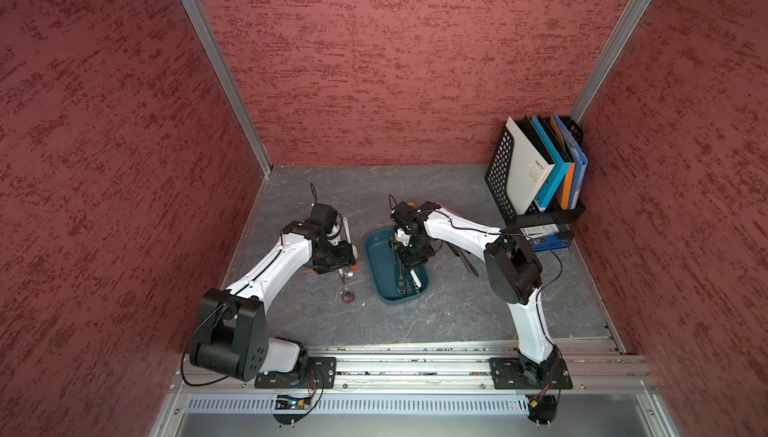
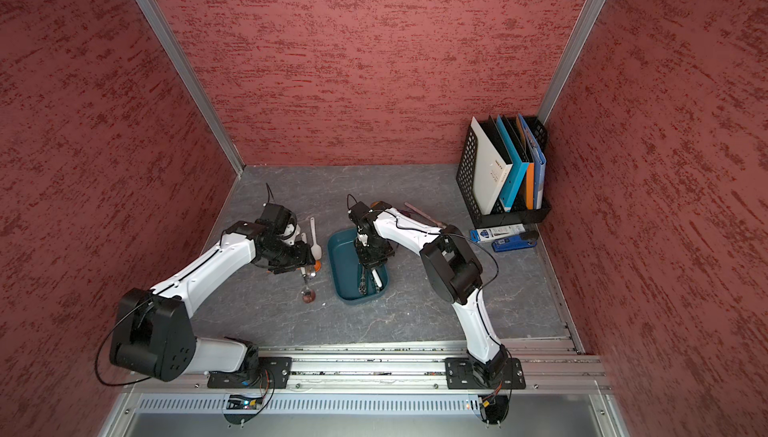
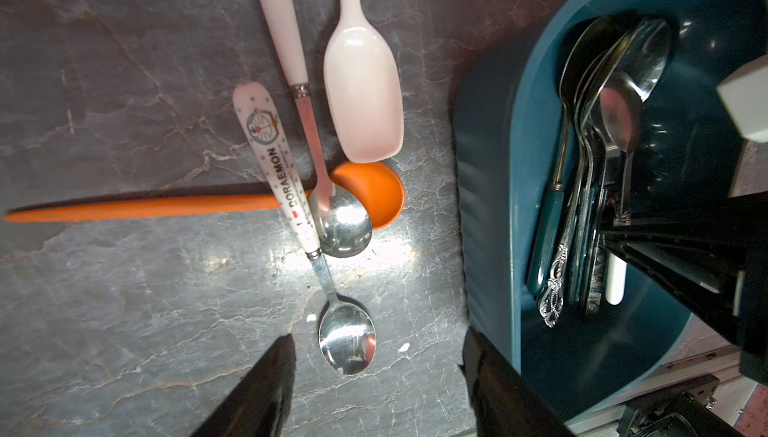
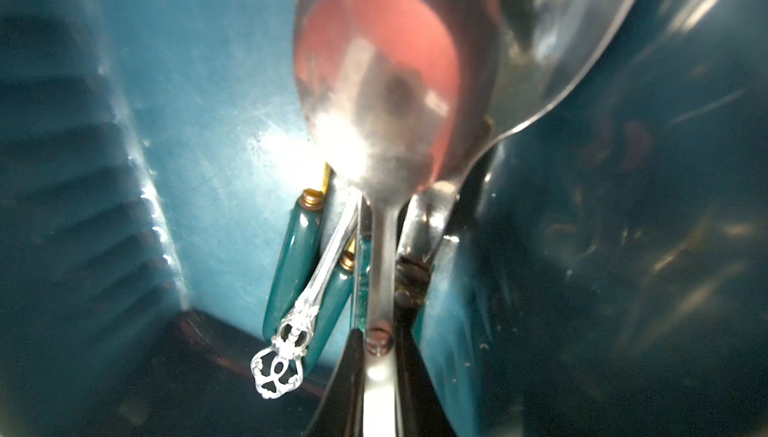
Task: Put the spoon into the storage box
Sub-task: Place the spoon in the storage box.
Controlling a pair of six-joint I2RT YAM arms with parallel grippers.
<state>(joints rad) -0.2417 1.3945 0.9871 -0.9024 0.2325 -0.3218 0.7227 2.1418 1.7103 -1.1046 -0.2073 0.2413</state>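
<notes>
The storage box (image 1: 374, 264) (image 2: 338, 272) is a dark teal tray in mid-table. Several spoons lie in it, among them an ornate silver-handled one (image 4: 286, 339) and green-handled ones (image 4: 295, 248). My right gripper (image 4: 379, 337) (image 1: 411, 266) reaches down inside the box, shut on the white handle of a steel spoon (image 4: 374, 81) that lies on top of the others. My left gripper (image 3: 377, 336) (image 1: 345, 275) hangs open to the left of the box. It is above the bowl of a Doraemon-handled spoon (image 3: 274, 164) and holds nothing.
More spoons lie on the table left of the box: an orange one (image 3: 166, 206), a white plastic one (image 3: 363, 94) and a white-handled steel one (image 3: 345, 223). A black mesh file rack (image 1: 536, 169) with folders stands back right. Blue boxes (image 1: 544, 237) lie before it, dark utensils (image 1: 465, 258) nearby.
</notes>
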